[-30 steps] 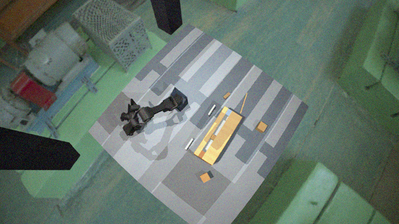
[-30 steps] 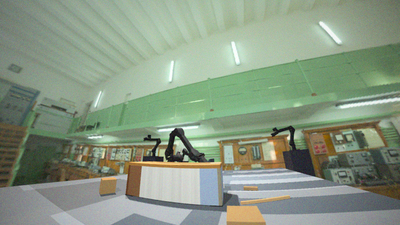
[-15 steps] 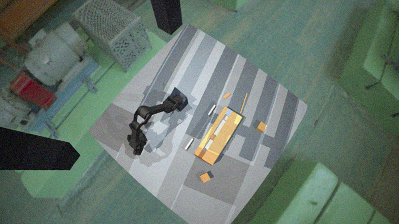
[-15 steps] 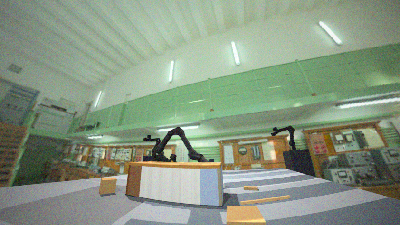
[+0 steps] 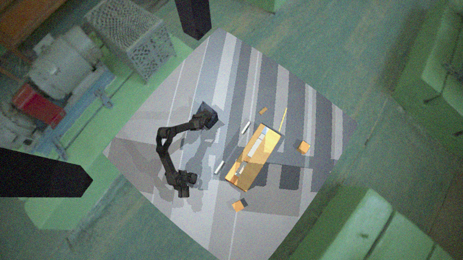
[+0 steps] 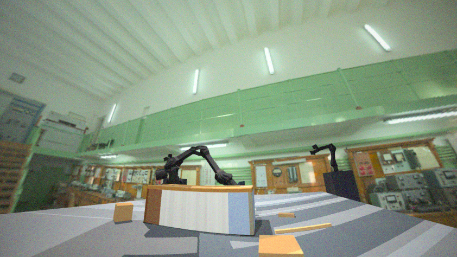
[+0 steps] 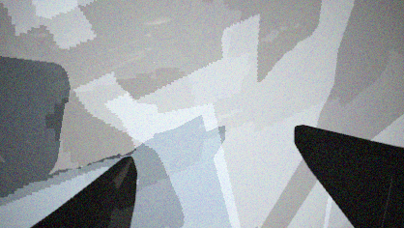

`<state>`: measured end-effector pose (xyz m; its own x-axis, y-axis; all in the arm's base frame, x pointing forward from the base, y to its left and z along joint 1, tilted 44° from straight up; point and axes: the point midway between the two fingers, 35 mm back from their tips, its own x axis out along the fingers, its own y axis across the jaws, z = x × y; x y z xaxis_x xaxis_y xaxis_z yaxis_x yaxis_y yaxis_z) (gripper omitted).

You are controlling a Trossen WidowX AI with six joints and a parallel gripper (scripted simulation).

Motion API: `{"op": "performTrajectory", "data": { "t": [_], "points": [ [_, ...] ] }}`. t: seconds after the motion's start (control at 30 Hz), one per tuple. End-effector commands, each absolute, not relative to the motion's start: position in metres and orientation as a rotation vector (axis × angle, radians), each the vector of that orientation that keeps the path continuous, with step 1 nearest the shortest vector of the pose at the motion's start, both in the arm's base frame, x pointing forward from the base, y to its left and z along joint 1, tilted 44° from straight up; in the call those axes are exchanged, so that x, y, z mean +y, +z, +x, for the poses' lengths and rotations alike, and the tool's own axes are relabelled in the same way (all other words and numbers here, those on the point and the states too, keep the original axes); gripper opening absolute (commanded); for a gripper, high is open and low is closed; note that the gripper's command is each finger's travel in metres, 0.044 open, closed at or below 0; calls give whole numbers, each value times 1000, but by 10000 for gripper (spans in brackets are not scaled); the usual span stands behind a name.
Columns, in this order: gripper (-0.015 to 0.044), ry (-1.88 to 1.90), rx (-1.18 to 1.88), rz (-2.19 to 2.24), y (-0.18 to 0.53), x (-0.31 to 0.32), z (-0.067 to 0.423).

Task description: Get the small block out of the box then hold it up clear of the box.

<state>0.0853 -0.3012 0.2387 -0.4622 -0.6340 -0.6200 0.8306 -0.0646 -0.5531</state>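
Note:
The orange box [image 5: 248,180] [image 6: 198,188] lies long on the striped table [image 5: 187,77]. From above, a pale shelf strip [image 5: 255,150] runs inside it, and a small grey piece [image 5: 242,169] near its lower end may be the block; I cannot tell for sure. The exterior view shows only the box's closed striped wall. My gripper [image 5: 184,192] [image 7: 216,149] is open and empty. It points down at bare table, well to the left of the box's lower end. The wrist view shows only table between the fingers.
Orange cubes [image 5: 303,147] [image 5: 238,205] [image 6: 122,211] [image 6: 279,245] lie around the box. A thin yellow stick [image 5: 282,119] [image 6: 302,228] and a small orange chip [image 5: 263,110] lie beyond it. Two white rods [image 5: 245,127] [image 5: 218,167] lie between the box and the arm's base [image 5: 205,115].

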Motion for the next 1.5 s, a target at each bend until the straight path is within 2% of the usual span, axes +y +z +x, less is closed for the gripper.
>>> {"op": "performTrajectory", "data": {
  "t": [0.0,0.2,0.4,0.57,1.0,1.47],
  "points": [
    [400,-1503,1241,89,226,-283,139],
    [400,-1115,1394,-228,208,-231,218],
    [400,-734,1477,-573,191,-157,277],
    [400,-391,1496,-823,174,-86,295],
    [400,488,1949,-1897,85,24,307],
    [400,541,1967,-1958,75,26,307]
  ]
}}
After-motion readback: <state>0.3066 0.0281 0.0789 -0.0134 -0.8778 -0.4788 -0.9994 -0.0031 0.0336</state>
